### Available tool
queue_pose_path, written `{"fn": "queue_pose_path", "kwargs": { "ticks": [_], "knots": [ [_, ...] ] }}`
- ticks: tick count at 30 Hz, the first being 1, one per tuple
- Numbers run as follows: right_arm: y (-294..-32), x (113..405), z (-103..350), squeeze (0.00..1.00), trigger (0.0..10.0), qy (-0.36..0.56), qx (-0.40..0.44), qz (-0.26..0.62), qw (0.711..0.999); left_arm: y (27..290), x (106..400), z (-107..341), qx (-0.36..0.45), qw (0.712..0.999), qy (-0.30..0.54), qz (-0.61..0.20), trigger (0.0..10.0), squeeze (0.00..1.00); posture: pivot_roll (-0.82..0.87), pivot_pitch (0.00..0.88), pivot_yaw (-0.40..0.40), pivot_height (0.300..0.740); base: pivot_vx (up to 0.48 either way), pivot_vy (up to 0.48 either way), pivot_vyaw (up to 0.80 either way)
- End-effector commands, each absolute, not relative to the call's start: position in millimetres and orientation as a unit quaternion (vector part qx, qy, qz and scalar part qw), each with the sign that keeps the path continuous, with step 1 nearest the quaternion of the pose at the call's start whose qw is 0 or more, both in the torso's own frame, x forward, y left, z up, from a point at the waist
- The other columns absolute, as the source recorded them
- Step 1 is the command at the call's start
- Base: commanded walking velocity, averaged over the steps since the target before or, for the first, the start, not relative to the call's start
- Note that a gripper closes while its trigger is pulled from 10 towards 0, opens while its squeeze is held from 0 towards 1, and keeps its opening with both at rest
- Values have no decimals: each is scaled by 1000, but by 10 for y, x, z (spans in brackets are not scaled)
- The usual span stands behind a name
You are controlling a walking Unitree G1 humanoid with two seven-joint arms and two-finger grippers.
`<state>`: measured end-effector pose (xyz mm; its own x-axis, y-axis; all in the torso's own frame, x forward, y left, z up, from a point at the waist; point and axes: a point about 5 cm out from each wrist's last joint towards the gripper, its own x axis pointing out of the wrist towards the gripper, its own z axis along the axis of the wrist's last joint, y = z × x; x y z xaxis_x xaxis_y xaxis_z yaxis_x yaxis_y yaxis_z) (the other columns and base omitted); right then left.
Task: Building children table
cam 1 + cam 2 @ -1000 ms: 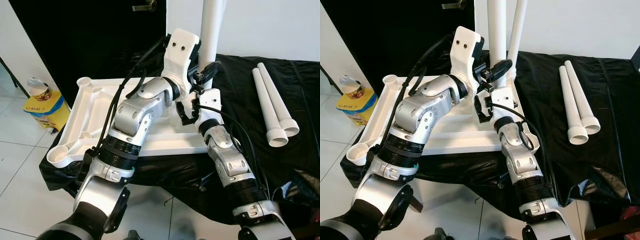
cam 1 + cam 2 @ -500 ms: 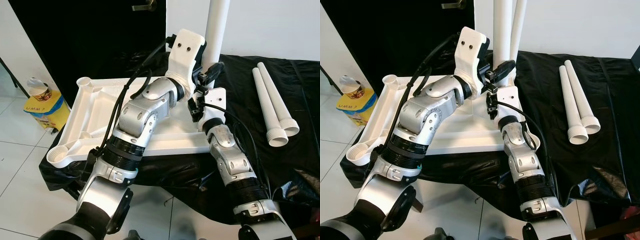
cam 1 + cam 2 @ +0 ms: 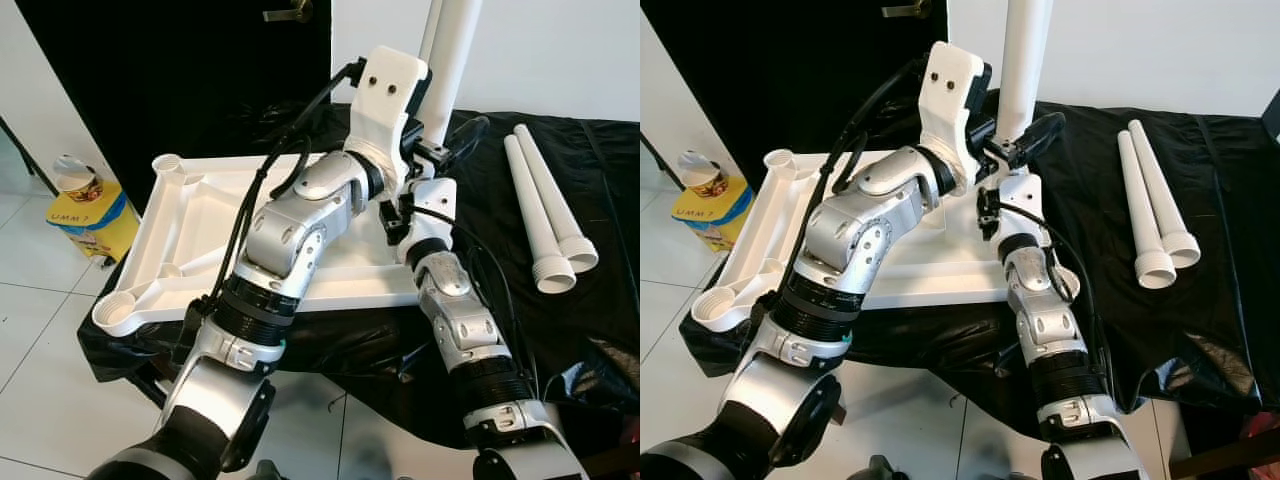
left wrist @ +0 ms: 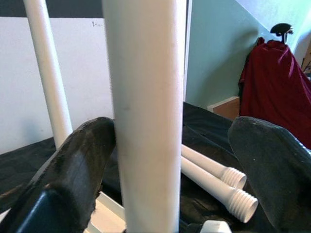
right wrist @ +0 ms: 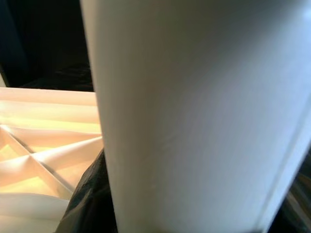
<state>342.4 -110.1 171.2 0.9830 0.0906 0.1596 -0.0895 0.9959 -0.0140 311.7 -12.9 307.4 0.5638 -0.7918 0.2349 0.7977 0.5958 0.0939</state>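
Note:
The white table top (image 3: 190, 230) lies upside down on a black cloth. A white table leg (image 3: 456, 60) is held upright over its right side, leaning slightly. My right gripper (image 3: 455, 140) is shut on the lower part of this leg. My left gripper (image 4: 167, 145) is open around the same leg, with one finger (image 4: 82, 155) touching it and the other standing apart. A second upright leg (image 4: 46, 73) stands just behind. Two loose legs (image 3: 545, 210) lie side by side on the cloth to the right.
The black cloth (image 3: 600, 320) covers the low platform and hangs over its front edge. A yellow box (image 3: 90, 215) with a cup on it sits on the tiled floor at the left. A red garment (image 4: 272, 82) hangs by the wall.
Both grippers and the held leg have shifted to the right, and the leg now hides most of the second upright leg behind it. The loose legs have not moved.

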Motion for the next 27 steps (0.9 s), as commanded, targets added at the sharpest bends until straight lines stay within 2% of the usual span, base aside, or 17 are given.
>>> {"fn": "queue_pose_path", "kwargs": {
  "ticks": [1, 7, 12, 19, 27],
  "knots": [
    [-1150, 3445, 1721, 0, 10000, -77, 5, 28, 997, -130, 3118, 3090, -5, 884, -135, -447, 10000, 0, -8, 12, 12, 740, 0, 0, 0],
    [-1258, 3447, 1684, 0, 10000, -71, 6, 0, 997, -72, 3112, 3084, -16, 888, -152, -435, 10000, 0, -10, 11, 13, 740, 0, 0, 0],
    [-1429, 3399, 1609, 0, 10000, -68, -3, -33, 997, 9, 3047, 2888, -13, 895, -160, -416, 10000, 0, -13, 9, 17, 740, 0, 0, 0],
    [-1530, 3349, 1548, 0, 10000, -62, -4, -50, 997, 49, 2973, 2730, -11, 896, -160, -415, 10000, 0, -12, 11, 17, 740, 0, 0, 0],
    [-1742, 3177, 1375, 0, 10000, -49, -17, -78, 996, 134, 2789, 2258, 16, 886, -144, -439, 10000, 0, -16, 17, 19, 740, 0, 0, 0]
  ]
}}
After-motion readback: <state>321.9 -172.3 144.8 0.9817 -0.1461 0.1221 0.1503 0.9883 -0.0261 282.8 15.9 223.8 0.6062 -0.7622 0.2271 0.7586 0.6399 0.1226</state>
